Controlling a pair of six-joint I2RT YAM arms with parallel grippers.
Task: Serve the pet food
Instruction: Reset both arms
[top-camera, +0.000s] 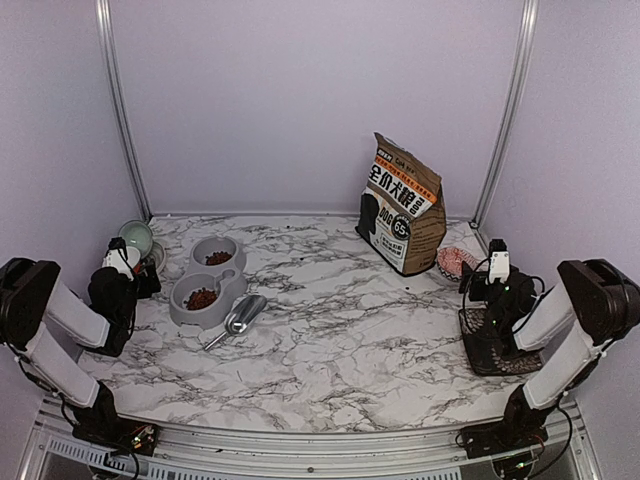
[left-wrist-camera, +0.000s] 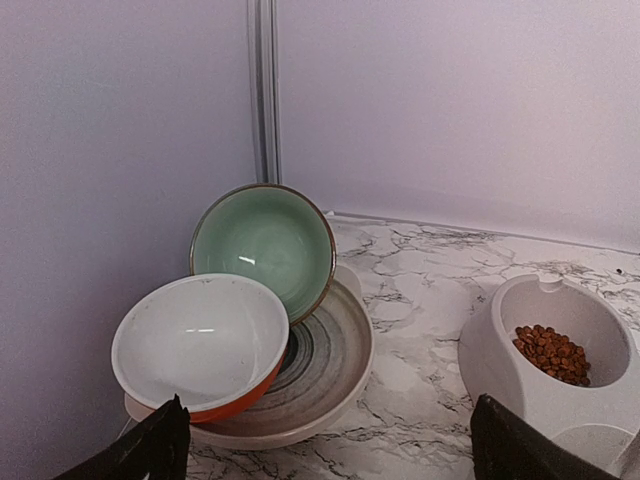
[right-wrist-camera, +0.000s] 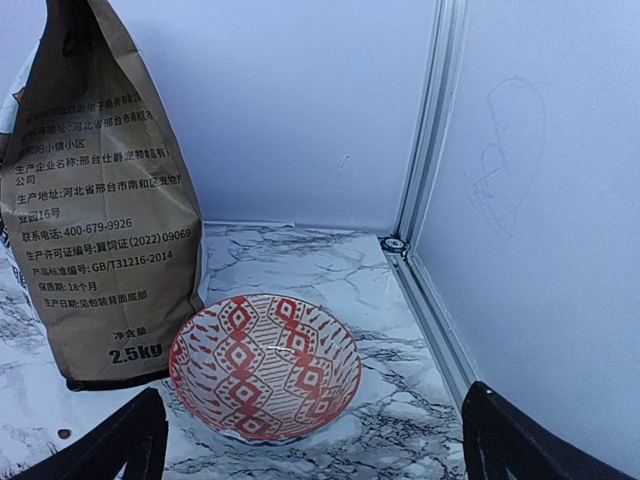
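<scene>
Reddish-brown kibble (top-camera: 201, 298) fills both cups of a grey double pet feeder (top-camera: 236, 278); the far cup's kibble (top-camera: 218, 258) also shows in the left wrist view (left-wrist-camera: 551, 353). A metal scoop (top-camera: 240, 316) lies empty on the marble just right of the feeder. My left gripper (top-camera: 132, 268) is open and empty, left of the feeder, facing stacked bowls. My right gripper (top-camera: 487, 283) is open and empty at the far right, facing a red-patterned bowl (right-wrist-camera: 265, 366). Only the finger tips (left-wrist-camera: 150, 450) show in each wrist view.
A brown-and-white dog-food bag (top-camera: 401, 204) stands upright at the back right, also in the right wrist view (right-wrist-camera: 95, 190). A green bowl (left-wrist-camera: 263, 245) and a white-and-orange bowl (left-wrist-camera: 200, 342) lean in a striped grey plate (left-wrist-camera: 335, 365) in the back left corner. Walls and metal posts close in both corners.
</scene>
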